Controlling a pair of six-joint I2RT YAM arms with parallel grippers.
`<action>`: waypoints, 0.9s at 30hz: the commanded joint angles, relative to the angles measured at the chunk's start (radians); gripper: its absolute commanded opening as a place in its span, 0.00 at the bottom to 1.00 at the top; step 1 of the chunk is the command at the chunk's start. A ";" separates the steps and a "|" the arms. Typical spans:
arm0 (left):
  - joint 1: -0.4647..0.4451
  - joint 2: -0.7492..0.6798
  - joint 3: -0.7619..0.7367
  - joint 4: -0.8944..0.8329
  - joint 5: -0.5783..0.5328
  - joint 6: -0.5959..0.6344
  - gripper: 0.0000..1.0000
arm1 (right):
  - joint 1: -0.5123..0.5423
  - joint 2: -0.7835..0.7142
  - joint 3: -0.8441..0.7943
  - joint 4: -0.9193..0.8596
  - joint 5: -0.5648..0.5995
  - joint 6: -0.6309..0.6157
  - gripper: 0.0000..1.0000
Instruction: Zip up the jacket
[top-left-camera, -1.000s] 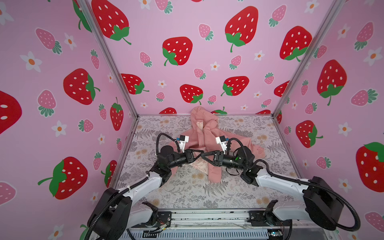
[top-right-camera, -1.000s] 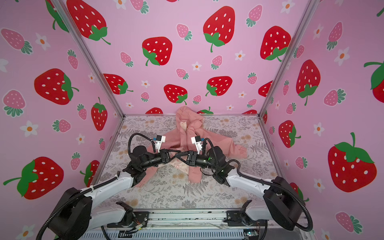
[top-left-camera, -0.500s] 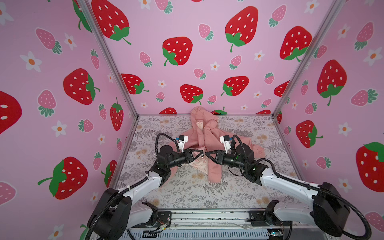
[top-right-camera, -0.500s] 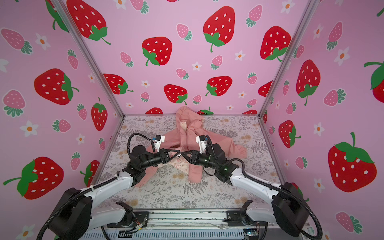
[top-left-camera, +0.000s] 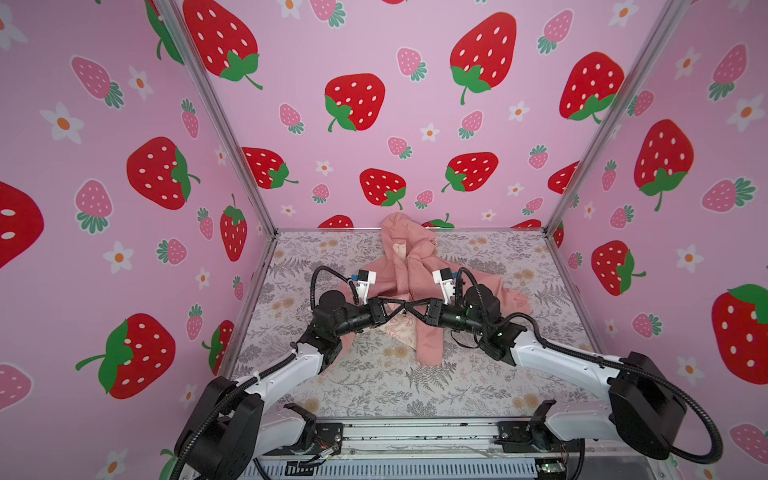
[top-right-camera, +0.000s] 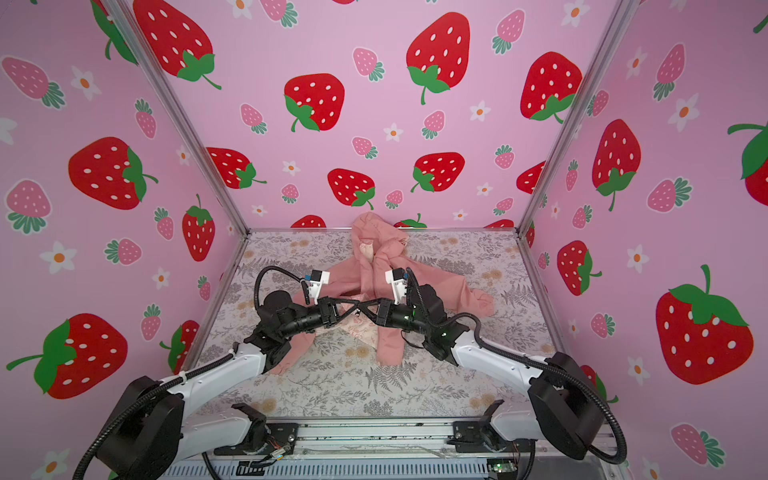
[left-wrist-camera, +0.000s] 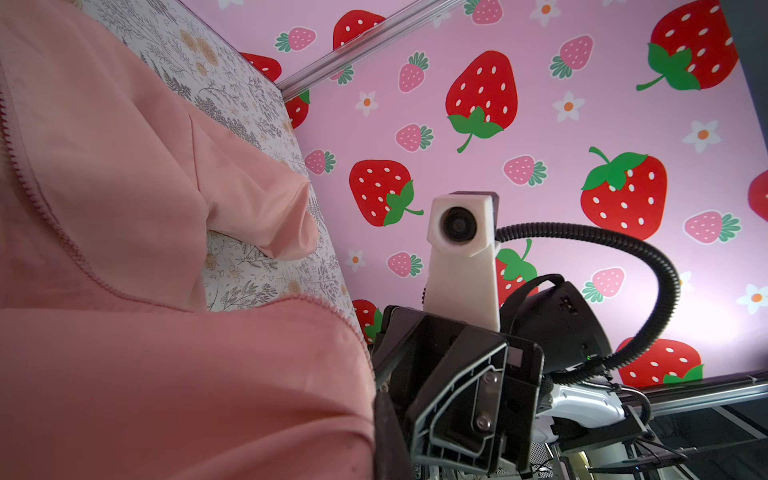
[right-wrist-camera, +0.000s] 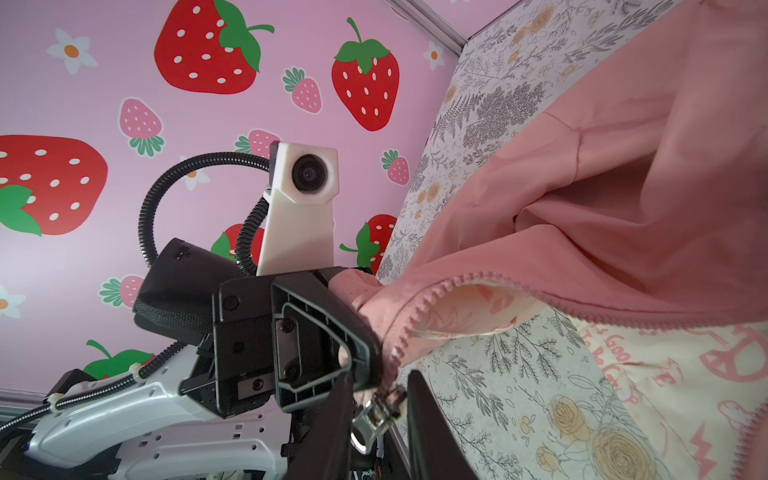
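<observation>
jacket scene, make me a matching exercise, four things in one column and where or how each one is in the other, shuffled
Things
1. left gripper
2. right gripper
3. hood
4. lining

States
a. cream with pink print
b. jaws either side of the metal zipper pull
c. shut on pink fabric of the jacket
d. far end, by the back wall

Pairs: 1-c, 2-b, 3-d, 4-a
</observation>
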 joint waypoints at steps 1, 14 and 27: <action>0.004 -0.019 0.032 0.068 0.031 -0.024 0.00 | -0.002 0.014 0.020 0.057 -0.027 0.019 0.23; 0.004 -0.015 0.046 0.083 0.027 -0.052 0.00 | 0.016 0.029 0.014 0.056 -0.053 0.003 0.17; 0.007 -0.007 0.051 0.085 0.026 -0.055 0.00 | 0.070 0.066 0.012 0.050 -0.089 -0.033 0.15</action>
